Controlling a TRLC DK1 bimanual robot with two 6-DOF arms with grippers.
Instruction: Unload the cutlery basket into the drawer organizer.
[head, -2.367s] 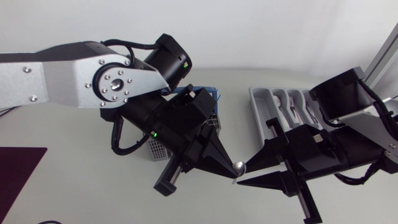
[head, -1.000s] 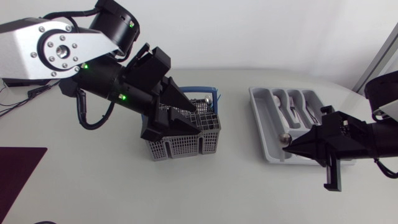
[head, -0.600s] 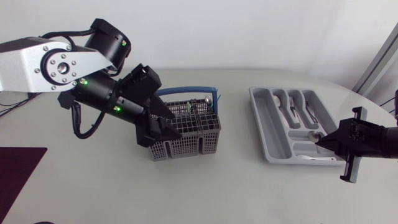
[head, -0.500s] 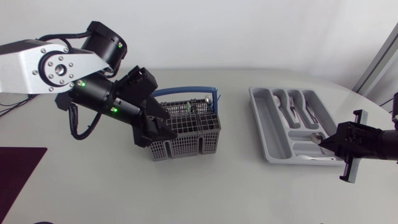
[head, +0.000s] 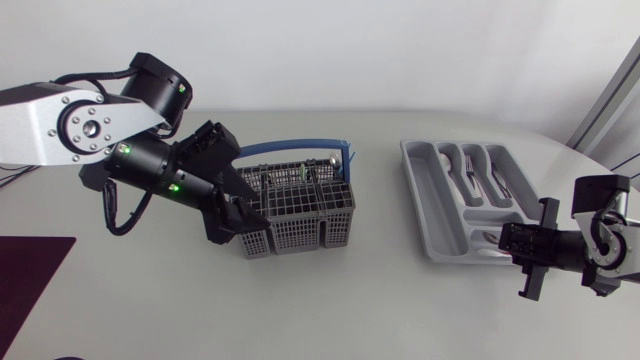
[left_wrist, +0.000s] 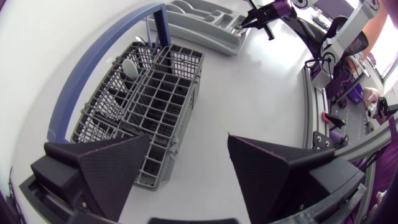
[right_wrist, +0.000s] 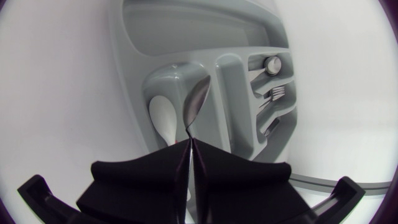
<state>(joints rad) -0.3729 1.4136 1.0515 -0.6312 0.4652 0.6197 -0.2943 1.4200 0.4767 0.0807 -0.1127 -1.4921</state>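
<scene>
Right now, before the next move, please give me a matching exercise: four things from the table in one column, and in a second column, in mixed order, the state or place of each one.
1. grey wire cutlery basket with blue handle
2. grey plastic drawer organizer
3. shiny metal spoon
4. left jaws

a. gripped between the right jaws
b. wide open, holding nothing
c. cutlery lies in its compartments
d. beside the left jaws, a utensil inside

Pairs: 1-d, 2-c, 3-a, 4-b.
</scene>
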